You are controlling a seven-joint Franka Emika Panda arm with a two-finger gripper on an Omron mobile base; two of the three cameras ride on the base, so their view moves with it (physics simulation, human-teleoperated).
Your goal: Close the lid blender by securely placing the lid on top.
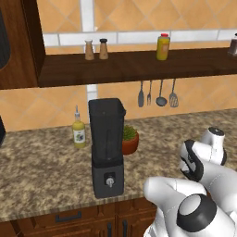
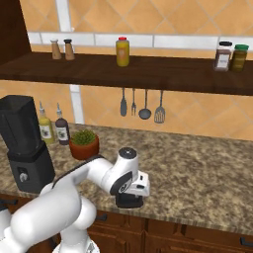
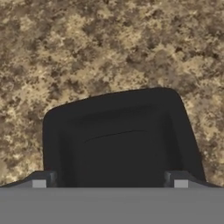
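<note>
Tool (image 3: 109, 183): fingers apart, straddling black lid (image 3: 118, 140) lying flat on counter (image 3: 109, 43).
Blender (image 1: 107, 146): upright, jar mouth open, pointing up.

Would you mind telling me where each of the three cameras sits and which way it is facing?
Left base view: behind the arm's left, looking forward and down at the blender on the counter; the white arm rises lower right.
Right base view: behind the arm's right; arm from lower left, gripper lowered over the lid.
Hand view: on the hand, looking down at the lid, fingertips either side.
Both base views share blender, potted plant and shelf.
</note>
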